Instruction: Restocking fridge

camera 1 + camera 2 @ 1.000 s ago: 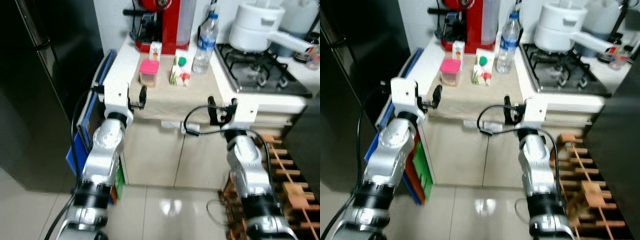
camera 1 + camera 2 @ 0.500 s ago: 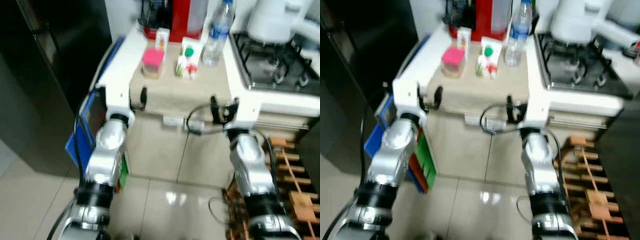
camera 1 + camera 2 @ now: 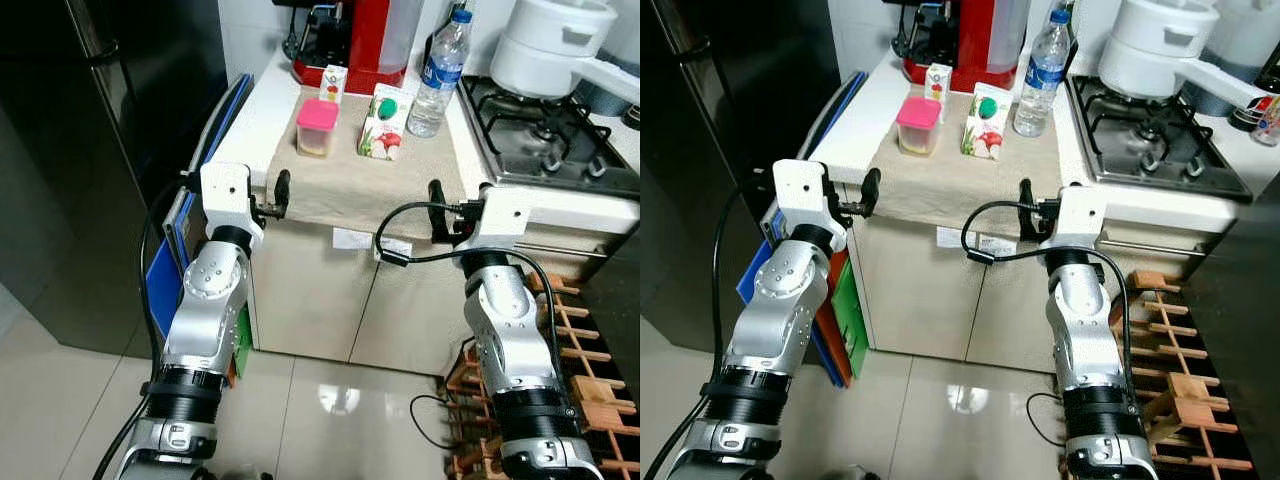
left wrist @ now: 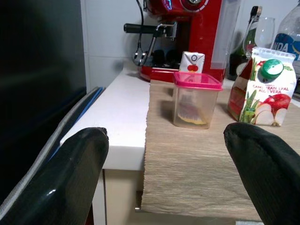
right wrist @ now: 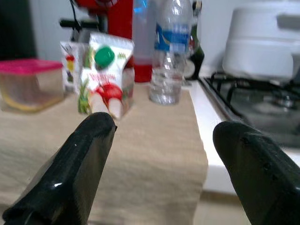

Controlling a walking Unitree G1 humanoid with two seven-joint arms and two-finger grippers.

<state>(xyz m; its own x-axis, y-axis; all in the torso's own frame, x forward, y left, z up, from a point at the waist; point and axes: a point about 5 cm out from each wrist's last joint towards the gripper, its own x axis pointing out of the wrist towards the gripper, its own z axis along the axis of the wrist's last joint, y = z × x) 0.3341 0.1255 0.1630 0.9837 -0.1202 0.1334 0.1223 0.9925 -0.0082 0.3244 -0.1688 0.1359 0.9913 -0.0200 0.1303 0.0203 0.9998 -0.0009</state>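
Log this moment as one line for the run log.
phase: approach counter | left gripper: open, empty, at mat edge | right gripper: open, empty | pink-lid container, juice carton, water bottle: untouched on mat

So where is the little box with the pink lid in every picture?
Left eye view: pink-lidded container on the beige cloth, upper middle.
Right eye view, upper left of middle.
Left wrist view, middle.
Right wrist view, far left edge.
Shared landmark: juice carton beside it.
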